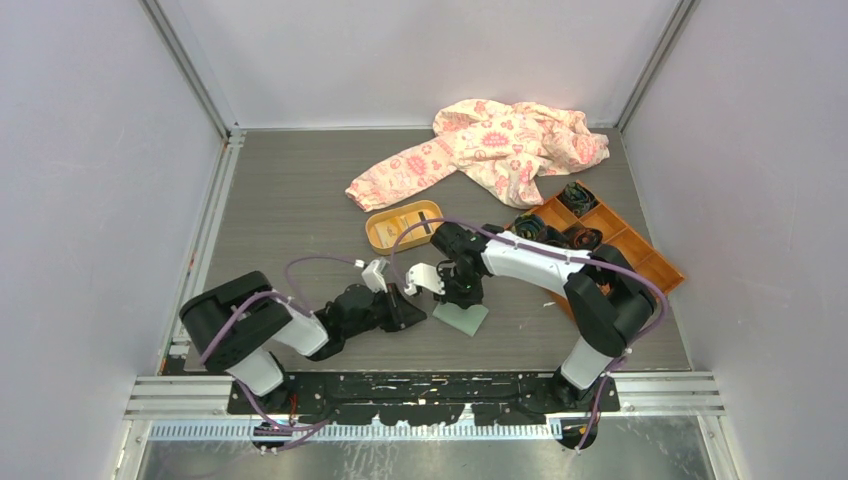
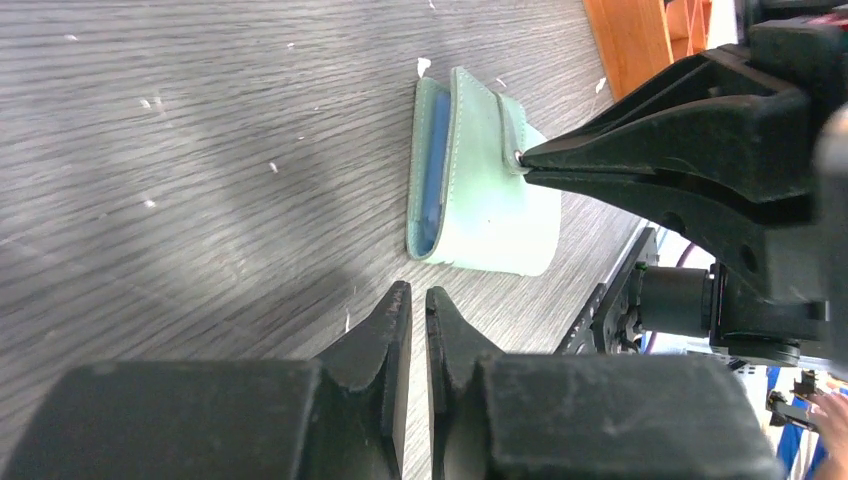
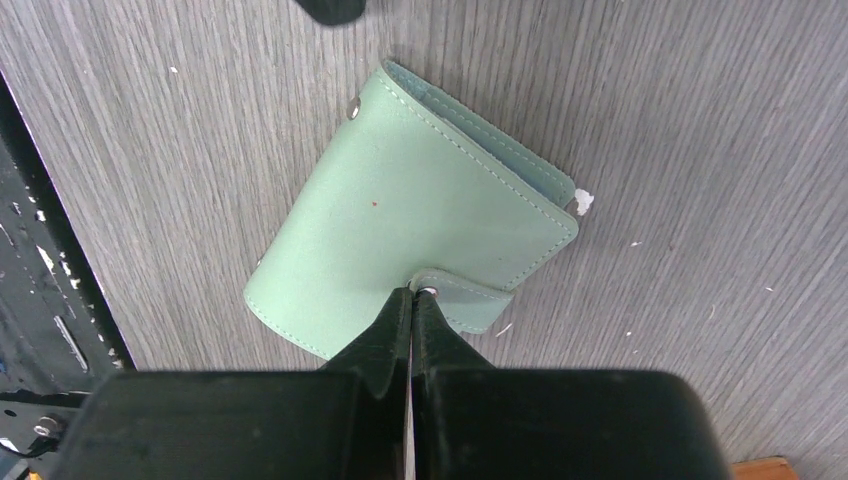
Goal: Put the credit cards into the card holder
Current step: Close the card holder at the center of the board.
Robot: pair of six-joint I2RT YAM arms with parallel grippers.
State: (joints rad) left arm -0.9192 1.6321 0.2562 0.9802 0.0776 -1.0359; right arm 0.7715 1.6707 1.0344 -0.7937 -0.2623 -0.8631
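Note:
The pale green card holder (image 1: 462, 320) lies folded shut on the table between the two arms. It also shows in the left wrist view (image 2: 490, 200) and the right wrist view (image 3: 400, 220). My right gripper (image 3: 413, 293) is shut, its tips resting on the snap tab (image 3: 470, 300) on top of the card holder. My left gripper (image 2: 418, 290) is shut and empty, just left of the card holder and not touching it. A bluish layer (image 2: 430, 190) shows between the folded flaps. No loose credit card is plainly in view.
An orange oval tray (image 1: 385, 228) sits behind the grippers; a dark strip lies in it, and I cannot tell what it is. An orange compartmented box (image 1: 640, 255) holding dark items stands at the right. A pink patterned cloth (image 1: 500, 145) lies at the back.

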